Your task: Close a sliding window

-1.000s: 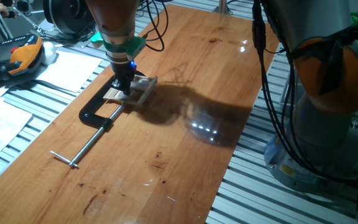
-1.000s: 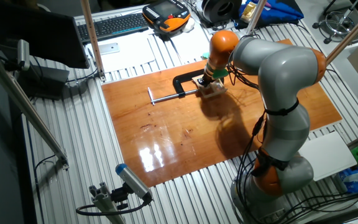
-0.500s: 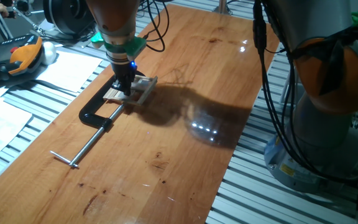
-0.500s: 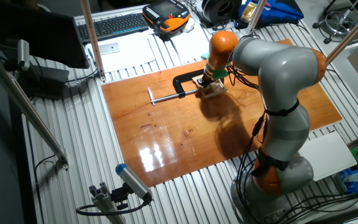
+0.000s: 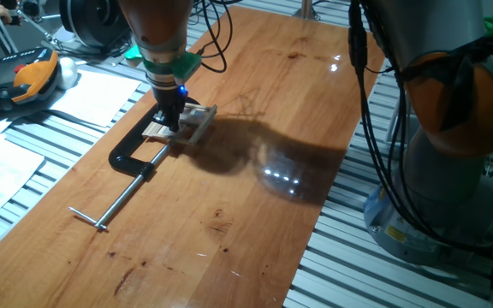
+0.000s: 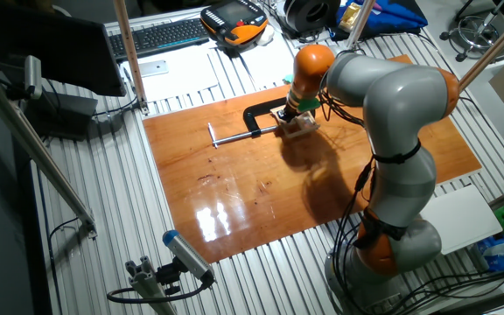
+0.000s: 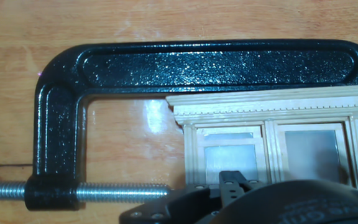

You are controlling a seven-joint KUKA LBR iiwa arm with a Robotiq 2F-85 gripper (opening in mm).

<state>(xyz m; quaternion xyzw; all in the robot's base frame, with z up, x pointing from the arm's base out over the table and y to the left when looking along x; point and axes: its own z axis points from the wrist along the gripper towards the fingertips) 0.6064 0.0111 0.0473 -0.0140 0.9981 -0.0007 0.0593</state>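
The sliding window point(image 5: 197, 123) is a small pale wood frame lying flat on the table, held in the black C-clamp point(image 5: 131, 156). My gripper point(image 5: 171, 122) points straight down onto the window's left part, its fingers together and touching it. In the other fixed view the gripper point(image 6: 289, 116) stands over the window point(image 6: 303, 126). In the hand view the window point(image 7: 272, 102) shows two panes side by side. The gripper's dark fingertips point(image 7: 235, 182) rest at the lower edge of the left pane and hide the frame's bottom.
The clamp's arch point(image 7: 61, 112) wraps the window's top and left, and its steel screw bar point(image 5: 118, 198) runs toward the table's front left. Paper sheets point(image 5: 92, 94) and an orange-black pendant point(image 5: 24, 77) lie beyond the left edge. The arm's base point(image 5: 452, 137) stands at the right.
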